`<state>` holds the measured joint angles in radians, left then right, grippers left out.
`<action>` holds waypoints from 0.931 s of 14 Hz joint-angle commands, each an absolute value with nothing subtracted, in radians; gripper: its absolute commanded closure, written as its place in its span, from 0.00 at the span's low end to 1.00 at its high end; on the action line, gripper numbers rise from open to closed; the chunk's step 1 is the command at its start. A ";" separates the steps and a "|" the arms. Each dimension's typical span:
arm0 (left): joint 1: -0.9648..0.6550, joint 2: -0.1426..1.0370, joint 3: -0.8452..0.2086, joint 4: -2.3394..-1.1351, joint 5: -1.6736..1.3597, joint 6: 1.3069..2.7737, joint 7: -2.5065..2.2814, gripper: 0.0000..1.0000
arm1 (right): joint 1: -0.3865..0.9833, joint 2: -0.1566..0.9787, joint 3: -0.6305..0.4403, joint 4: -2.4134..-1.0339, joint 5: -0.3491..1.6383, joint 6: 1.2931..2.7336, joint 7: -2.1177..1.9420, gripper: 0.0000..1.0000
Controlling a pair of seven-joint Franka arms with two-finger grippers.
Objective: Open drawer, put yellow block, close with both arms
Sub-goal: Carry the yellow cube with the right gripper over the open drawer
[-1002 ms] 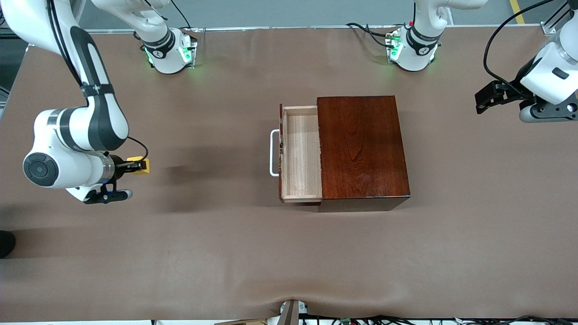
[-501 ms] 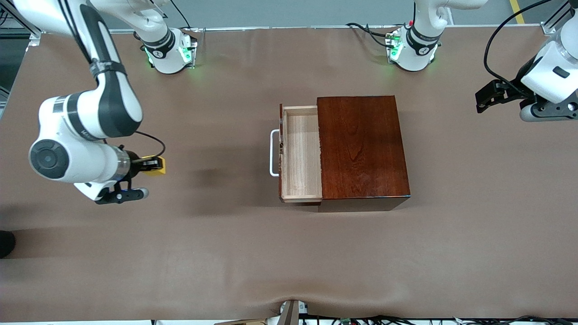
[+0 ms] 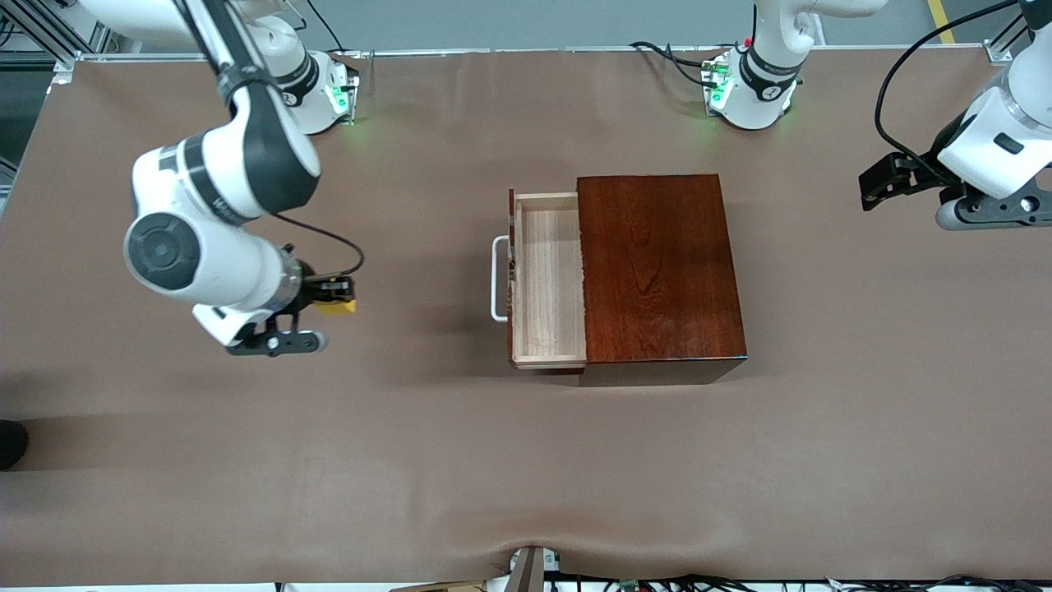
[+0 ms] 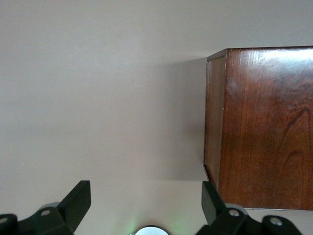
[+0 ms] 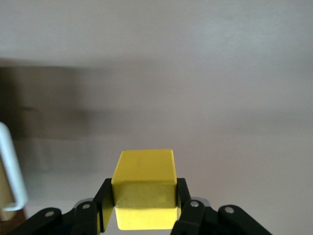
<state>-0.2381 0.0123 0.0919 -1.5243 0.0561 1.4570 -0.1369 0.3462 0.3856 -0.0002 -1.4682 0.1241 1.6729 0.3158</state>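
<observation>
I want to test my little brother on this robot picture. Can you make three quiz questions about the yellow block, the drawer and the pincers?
1. True or false: the drawer of the wooden box is pulled open and has nothing in it.
2. What holds the yellow block? A) the left pincer B) the right pincer C) nothing, it lies on the table
3. Fill in: the left pincer is ____ and grips nothing.

Key
1. True: the pale tray shows bare, with the white handle toward the right arm's end.
2. B: the right pincer is shut on the block, up over the bare table.
3. Open: it waits over the left arm's end of the table.
</observation>
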 commanded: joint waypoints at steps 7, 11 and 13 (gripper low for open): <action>-0.238 0.006 0.089 -1.513 0.041 1.448 -0.123 0.00 | 0.540 0.423 -0.011 -1.362 0.160 1.667 0.661 1.00; -0.236 0.005 0.089 -1.516 0.041 1.445 -0.123 0.00 | 0.633 0.506 -0.011 -1.267 0.167 1.667 0.785 1.00; -0.238 0.005 0.089 -1.516 0.041 1.445 -0.123 0.00 | 0.667 0.563 -0.011 -1.218 0.169 1.690 0.880 1.00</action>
<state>-0.2391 0.0101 0.0891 -1.5191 0.0561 1.4566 -0.1369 0.6365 0.4816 0.0009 -1.3158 0.1526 1.6905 0.8050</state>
